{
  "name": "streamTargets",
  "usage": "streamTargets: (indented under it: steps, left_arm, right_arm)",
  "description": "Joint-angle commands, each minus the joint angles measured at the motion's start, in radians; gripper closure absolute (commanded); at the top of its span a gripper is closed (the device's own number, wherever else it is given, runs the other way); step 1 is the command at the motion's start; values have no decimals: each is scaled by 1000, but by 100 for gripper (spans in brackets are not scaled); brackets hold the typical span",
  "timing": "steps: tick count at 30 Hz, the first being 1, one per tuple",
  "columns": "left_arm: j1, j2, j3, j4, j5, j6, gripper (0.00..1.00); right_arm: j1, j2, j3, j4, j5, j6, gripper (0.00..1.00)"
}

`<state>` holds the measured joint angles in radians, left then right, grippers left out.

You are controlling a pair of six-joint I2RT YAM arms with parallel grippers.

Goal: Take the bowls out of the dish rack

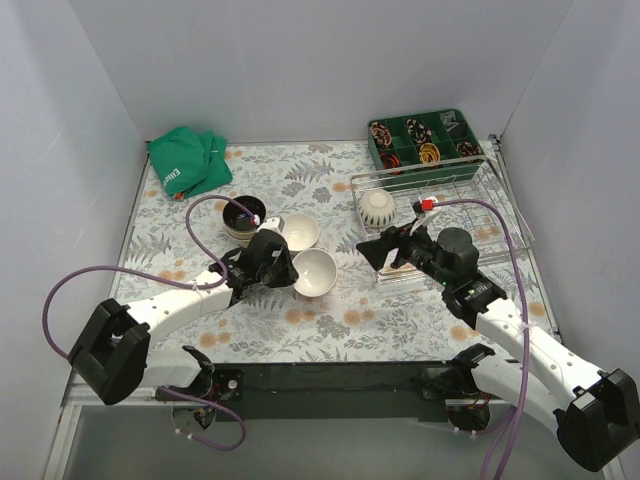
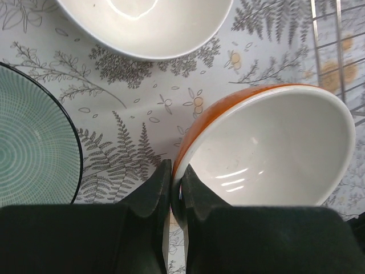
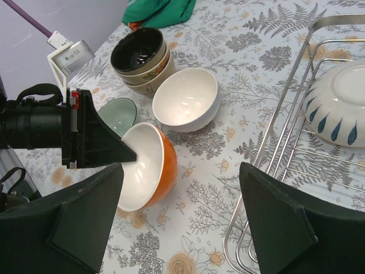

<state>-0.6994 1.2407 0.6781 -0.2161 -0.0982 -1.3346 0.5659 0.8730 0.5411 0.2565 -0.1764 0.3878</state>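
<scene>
My left gripper is shut on the rim of an orange bowl, white inside, and holds it tilted on the table mat; the pinch shows in the left wrist view on the bowl. A white bowl, a pale green bowl and a stack of dark and beige bowls stand to the left of the dish rack. A white bowl with blue teardrops lies upturned in the rack. My right gripper is open and empty, between the orange bowl and the rack.
A green compartment tray stands behind the rack. A green cloth lies at the back left. White walls close in the table on three sides.
</scene>
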Motion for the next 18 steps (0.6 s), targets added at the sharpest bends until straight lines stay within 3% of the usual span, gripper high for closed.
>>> streamTargets:
  steps: [1, 9, 13, 18]
  left_arm:
    - [1, 42, 54, -25, -9, 3, 100]
    - [3, 120, 75, -25, -37, 3, 99]
    - [3, 143, 75, -22, -57, 12, 83]
    - [3, 148, 71, -16, -60, 11, 73]
  right_arm:
    - [0, -28, -12, -5, 43, -38, 9]
    - [0, -35, -21, -16, 58, -64, 9]
    - [-1, -34, -26, -17, 74, -70, 9]
    - [-1, -28, -26, -17, 78, -78, 9]
